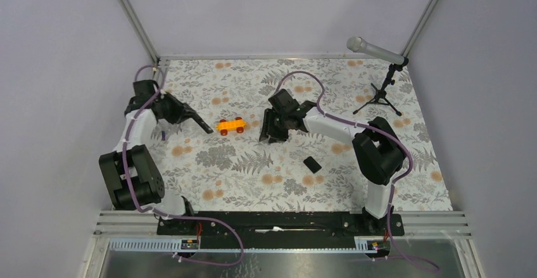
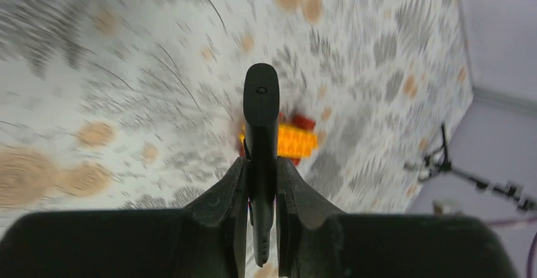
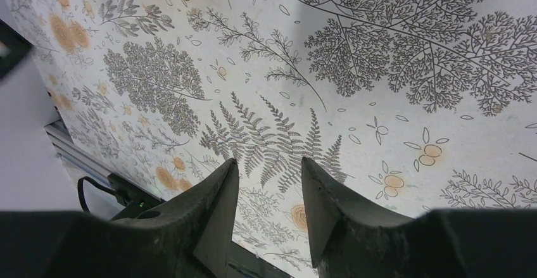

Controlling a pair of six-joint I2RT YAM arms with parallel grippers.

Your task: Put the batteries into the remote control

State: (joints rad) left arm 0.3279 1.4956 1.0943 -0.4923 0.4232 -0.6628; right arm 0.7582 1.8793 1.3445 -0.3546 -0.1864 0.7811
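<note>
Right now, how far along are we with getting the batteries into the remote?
Done: the small black cover lies apart on the table, seemingly taken off. In hand: the left gripper is shut on the remote control, near the orange toy car. Left: the right gripper is open and empty; no battery is picked up or visibly loaded.

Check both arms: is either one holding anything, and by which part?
The left fingers clamp the remote near one end. The right fingers hold nothing.

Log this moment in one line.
left gripper: shut on remote | right gripper: open, empty | cover: on table
</note>
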